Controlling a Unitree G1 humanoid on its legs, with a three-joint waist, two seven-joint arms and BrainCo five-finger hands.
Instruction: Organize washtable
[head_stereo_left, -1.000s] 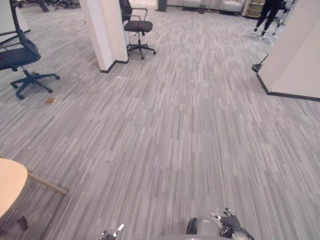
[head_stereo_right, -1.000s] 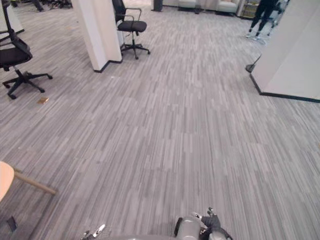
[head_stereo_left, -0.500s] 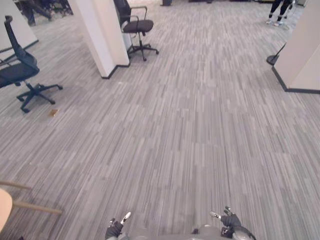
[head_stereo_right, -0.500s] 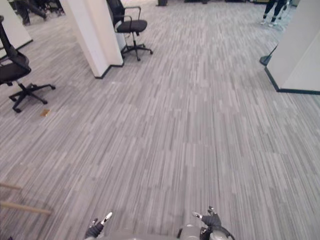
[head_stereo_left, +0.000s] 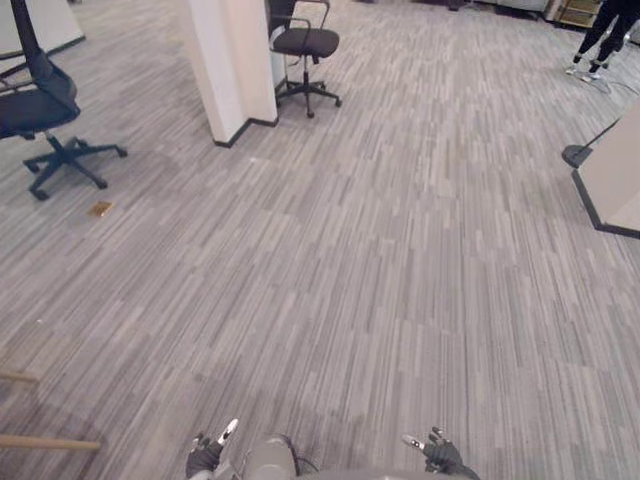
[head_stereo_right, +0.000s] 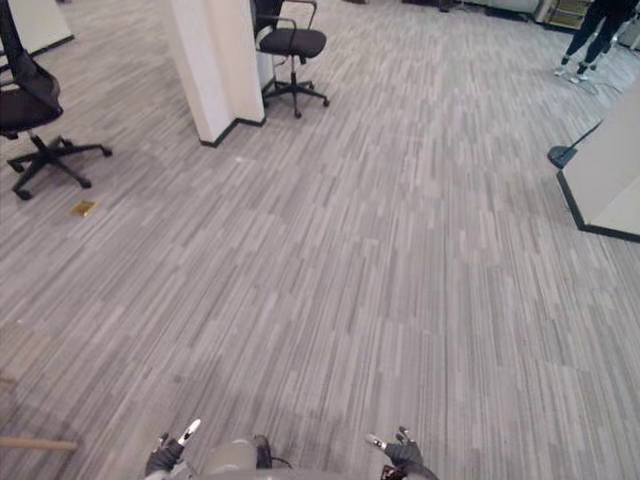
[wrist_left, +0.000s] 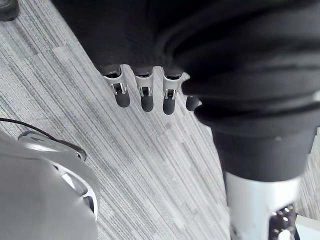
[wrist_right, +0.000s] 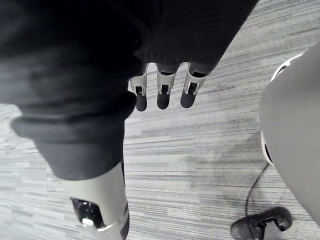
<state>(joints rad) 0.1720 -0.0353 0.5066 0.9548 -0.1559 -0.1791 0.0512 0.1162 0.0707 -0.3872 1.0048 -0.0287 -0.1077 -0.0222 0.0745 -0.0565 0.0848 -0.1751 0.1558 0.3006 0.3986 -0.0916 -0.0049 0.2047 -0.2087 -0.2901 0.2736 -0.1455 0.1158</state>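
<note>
table legs (head_stereo_left: 45, 441) at the left edge, office chair (head_stereo_left: 38, 106) and pillar (head_stereo_left: 235, 60) beyond; left hand (head_stereo_left: 205, 460), right hand (head_stereo_left: 440, 457) slack-fingered, empty

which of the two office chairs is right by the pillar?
The farther office chair, just past the white pillar; the other chair stands apart at far left.

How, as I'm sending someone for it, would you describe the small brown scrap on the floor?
Find the white column on the grey carpet, then the black swivel chair to its left. Beside that chair's star base, on the robot's side, lies the scrap: small, flat and tan against grey.
</note>
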